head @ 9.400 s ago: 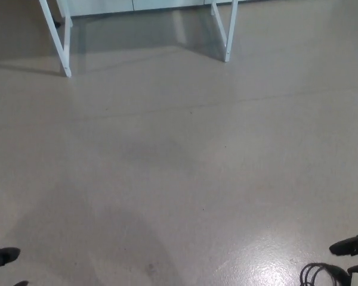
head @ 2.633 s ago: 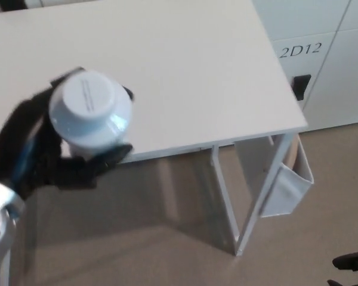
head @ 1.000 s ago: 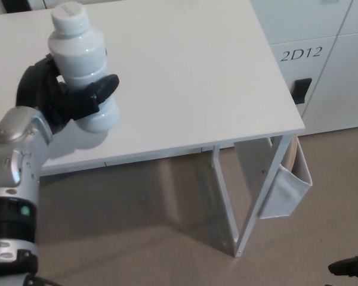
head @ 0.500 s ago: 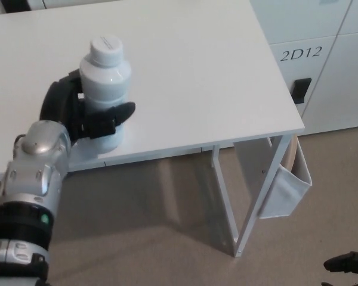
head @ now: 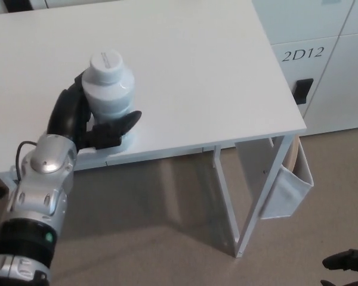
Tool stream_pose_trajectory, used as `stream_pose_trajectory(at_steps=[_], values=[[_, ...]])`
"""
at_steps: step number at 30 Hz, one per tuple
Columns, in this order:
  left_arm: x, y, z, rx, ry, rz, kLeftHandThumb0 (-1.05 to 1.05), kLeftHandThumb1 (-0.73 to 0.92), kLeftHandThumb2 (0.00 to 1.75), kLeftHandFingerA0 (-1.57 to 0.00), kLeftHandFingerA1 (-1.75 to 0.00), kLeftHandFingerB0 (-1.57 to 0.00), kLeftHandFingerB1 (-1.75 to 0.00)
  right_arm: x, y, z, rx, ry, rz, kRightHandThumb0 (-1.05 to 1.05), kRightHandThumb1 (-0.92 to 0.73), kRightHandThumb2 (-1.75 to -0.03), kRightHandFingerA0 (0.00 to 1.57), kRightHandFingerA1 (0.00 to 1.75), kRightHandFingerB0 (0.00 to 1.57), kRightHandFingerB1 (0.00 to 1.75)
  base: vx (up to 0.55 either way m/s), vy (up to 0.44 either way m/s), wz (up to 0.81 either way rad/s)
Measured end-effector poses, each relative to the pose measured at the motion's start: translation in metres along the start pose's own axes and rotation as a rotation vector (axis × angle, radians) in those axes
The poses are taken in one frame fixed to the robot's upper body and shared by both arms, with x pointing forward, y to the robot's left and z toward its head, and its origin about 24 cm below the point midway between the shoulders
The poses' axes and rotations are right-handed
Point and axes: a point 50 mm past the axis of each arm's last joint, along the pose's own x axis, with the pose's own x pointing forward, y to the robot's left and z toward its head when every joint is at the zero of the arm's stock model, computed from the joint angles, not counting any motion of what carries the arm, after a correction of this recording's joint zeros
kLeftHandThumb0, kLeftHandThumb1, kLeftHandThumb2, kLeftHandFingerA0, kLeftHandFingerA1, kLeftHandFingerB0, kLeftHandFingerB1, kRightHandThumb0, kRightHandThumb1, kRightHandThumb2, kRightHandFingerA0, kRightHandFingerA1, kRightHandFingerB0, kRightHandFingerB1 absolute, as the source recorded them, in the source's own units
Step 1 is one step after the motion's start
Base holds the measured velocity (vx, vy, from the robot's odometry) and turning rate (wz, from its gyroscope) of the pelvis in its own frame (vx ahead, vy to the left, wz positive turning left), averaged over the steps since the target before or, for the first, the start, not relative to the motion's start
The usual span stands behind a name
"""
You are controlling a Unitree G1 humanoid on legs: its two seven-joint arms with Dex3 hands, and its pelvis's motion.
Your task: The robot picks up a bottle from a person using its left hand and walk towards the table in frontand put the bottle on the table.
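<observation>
A white plastic bottle [head: 109, 89] with a screw cap stands upright near the front edge of the white table [head: 185, 71], its base looking to rest on the top. My left hand [head: 86, 122] is wrapped around the bottle's lower half, thumb across the front and fingers behind, now opening. The silver left forearm [head: 39, 196] rises from the bottom left. Only a dark tip of my right hand [head: 346, 262] shows at the bottom right corner; its fingers are not clear.
White cabinets [head: 322, 59] marked 2D12 stand to the right of the table. A white pouch [head: 286, 182] hangs from the table's right front leg [head: 259, 199]. Beige floor [head: 155, 238] lies below.
My left hand has lowered the bottle from the air down onto the table near its front edge. The grip is now opening.
</observation>
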Motion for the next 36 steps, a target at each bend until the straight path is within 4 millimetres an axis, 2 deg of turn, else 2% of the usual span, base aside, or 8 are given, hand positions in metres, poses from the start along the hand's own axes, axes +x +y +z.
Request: stream_pose_trajectory(at_steps=[2, 3, 24, 25, 27, 28, 31, 36], values=[[-0.001, 0.002, -0.002, 0.015, -0.001, -0.02, -0.77, 0.58, 0.58, 0.0, 0.0, 0.0, 0.0, 0.0, 0.0, 0.0, 0.004, -0.001, -0.003, -0.42, -0.33, -0.88, 0.63, 0.77, 0.61, 0.72, 0.0, 0.0, 0.0], [-0.001, 0.002, -0.002, 0.018, -0.002, -0.026, -0.88, 0.51, 0.87, 0.0, 0.0, 0.0, 0.0, 0.0, -0.001, 0.0, 0.005, -0.001, -0.003, -0.43, -0.34, -0.87, 0.69, 0.81, 0.6, 0.72, 0.0, 0.0, 0.0], [-0.001, 0.031, 0.01, 0.089, -0.048, -0.099, -0.89, 0.51, 0.86, 0.0, 0.0, 0.0, 0.0, 0.0, -0.001, 0.001, 0.006, -0.008, -0.003, -0.49, -0.45, -0.56, 0.59, 0.67, 0.58, 0.63, 0.0, 0.0, 0.0], [-0.001, 0.035, 0.012, 0.095, -0.05, -0.096, -0.86, 0.59, 0.59, 0.0, 0.0, 0.0, 0.0, 0.0, -0.001, 0.001, 0.005, -0.007, -0.003, -0.53, -0.32, -0.82, 0.57, 0.72, 0.51, 0.67, 0.0, 0.0, 0.0], [-0.001, 0.041, 0.014, 0.11, -0.052, -0.095, -0.88, 0.48, 0.83, 0.0, 0.0, 0.0, 0.0, 0.0, 0.0, 0.001, 0.005, -0.007, -0.003, -0.47, -0.46, -0.56, 0.58, 0.66, 0.58, 0.62, 0.0, 0.0, 0.0], [-0.002, 0.046, 0.015, 0.123, -0.051, -0.094, -0.87, 0.57, 0.58, 0.0, 0.0, 0.0, 0.0, 0.0, 0.0, 0.001, 0.003, -0.007, -0.002, -0.47, -0.45, -0.57, 0.58, 0.69, 0.57, 0.64, 0.0, 0.0, 0.0], [-0.005, 0.057, 0.018, 0.155, -0.046, -0.095, -0.87, 0.43, 0.79, 0.0, 0.0, 0.0, 0.0, 0.0, 0.0, 0.001, 0.0, -0.008, 0.0, -0.54, -0.31, -0.81, 0.58, 0.74, 0.54, 0.68, 0.0, 0.0, 0.0], [-0.011, 0.082, 0.024, 0.227, -0.035, -0.087, -0.83, 0.54, 0.57, 0.0, 0.0, 0.0, 0.0, 0.0, 0.0, 0.001, 0.0, -0.008, 0.0, -0.47, -0.44, -0.58, 0.57, 0.7, 0.58, 0.65, 0.0, 0.0, 0.0]])
